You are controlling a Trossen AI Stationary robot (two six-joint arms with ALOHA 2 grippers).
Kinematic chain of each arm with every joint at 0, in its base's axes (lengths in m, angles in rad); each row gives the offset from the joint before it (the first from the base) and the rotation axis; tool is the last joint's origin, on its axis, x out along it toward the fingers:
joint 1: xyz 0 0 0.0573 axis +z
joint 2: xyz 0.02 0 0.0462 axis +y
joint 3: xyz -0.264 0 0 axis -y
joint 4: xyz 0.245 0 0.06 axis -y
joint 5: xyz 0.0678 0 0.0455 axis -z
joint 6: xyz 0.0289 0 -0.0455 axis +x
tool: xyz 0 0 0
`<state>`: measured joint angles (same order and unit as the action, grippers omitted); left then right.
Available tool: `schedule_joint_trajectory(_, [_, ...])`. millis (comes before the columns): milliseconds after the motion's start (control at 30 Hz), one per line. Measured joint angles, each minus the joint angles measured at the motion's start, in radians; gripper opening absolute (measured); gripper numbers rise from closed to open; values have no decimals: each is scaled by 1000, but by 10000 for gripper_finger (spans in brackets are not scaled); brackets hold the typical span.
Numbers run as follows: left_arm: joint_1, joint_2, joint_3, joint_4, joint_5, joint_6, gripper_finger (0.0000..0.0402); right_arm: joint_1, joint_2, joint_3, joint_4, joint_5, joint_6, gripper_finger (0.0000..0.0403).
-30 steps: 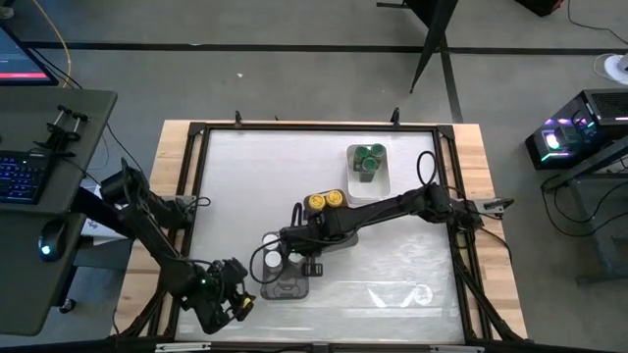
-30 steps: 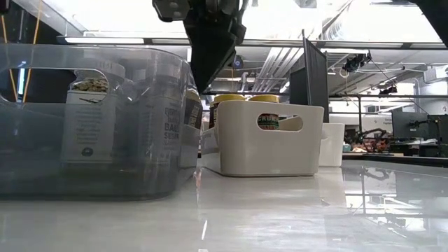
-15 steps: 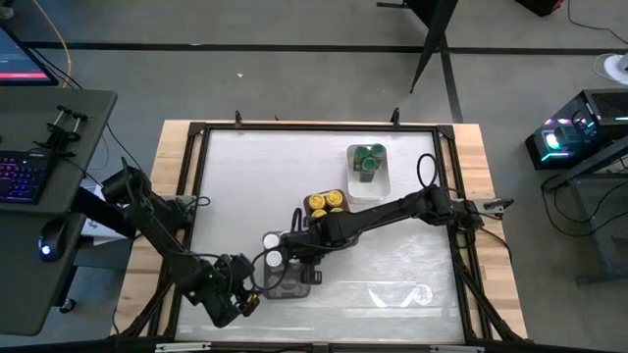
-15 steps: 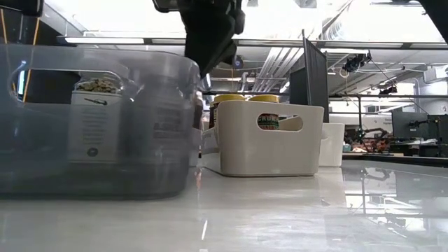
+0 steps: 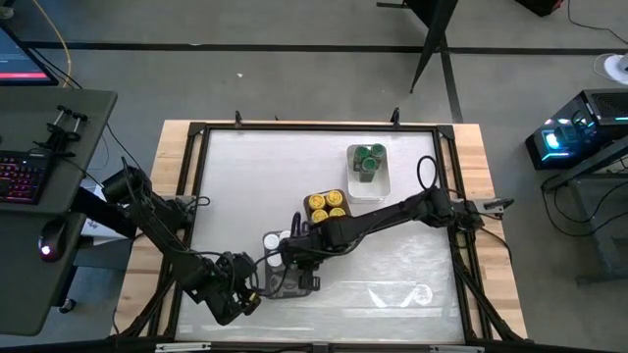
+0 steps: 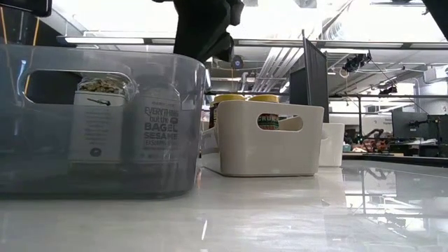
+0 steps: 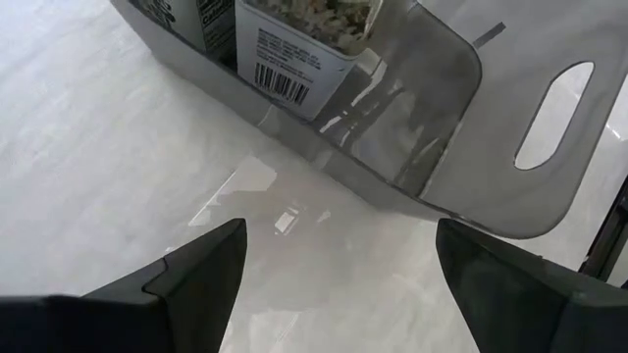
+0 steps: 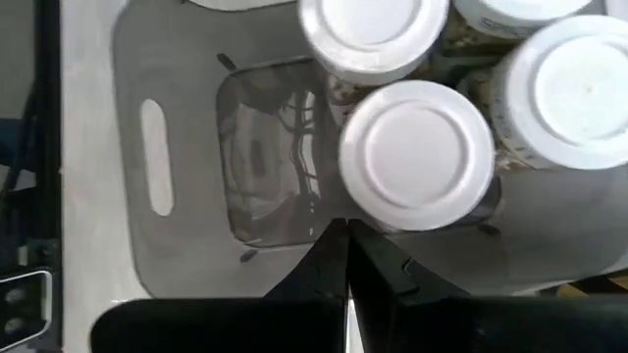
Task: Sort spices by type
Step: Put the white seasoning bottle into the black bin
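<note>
On the worktop (image 5: pixel 235 176), the right hand (image 8: pixel 346 257) hangs clenched and empty above the grey tray (image 5: pixel 287 286) near the front edge, just over its white-lidded jars (image 8: pixel 416 154). The left hand (image 7: pixel 334 260) sits low at the tray's left side, fingers (image 7: pixel 201 270) spread wide and grasping nothing, just short of the tray wall. In the low view two jars (image 6: pixel 159 133) stand upright inside the tray; one label seems to read bagel sesame. Yellow-lidded jars (image 5: pixel 325 203) fill a white tray (image 6: pixel 269 140) mid-worktop, and green-lidded jars (image 5: pixel 368 157) partly fill another white tray (image 5: pixel 381 182) farther back.
</note>
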<state>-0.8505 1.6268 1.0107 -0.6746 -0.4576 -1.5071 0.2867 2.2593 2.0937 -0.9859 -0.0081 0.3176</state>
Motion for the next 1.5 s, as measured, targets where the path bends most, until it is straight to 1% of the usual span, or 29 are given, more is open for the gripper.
schedule_joint_trajectory(100, [0,0,0,0,2,0,319,2,0,0,-4,-1,-7,0])
schedule_joint_trajectory(200, [0,0,0,0,10,0,319,2,-5,0,-61,18,-7,0])
schedule_joint_trajectory(300, [0,0,0,0,11,0,319,-5,-9,0,-77,20,-7,0])
schedule_joint_trajectory(400, [0,0,0,0,11,0,319,-9,-9,0,-51,37,-11,0])
schedule_joint_trajectory(500, [0,0,0,0,11,0,319,-15,-9,1,-20,77,-2,0])
schedule_joint_trajectory(800, [0,0,0,0,9,-4,319,-39,2,-14,-13,91,-3,0])
schedule_joint_trajectory(1033, [0,0,0,0,7,-7,319,-36,62,-14,-10,51,-1,0])
schedule_joint_trajectory(1233, [0,0,0,-1,3,-5,319,-18,68,-14,9,18,26,0])
schedule_joint_trajectory(1500, [17,0,0,-1,0,36,319,-11,70,-14,48,-13,86,0])
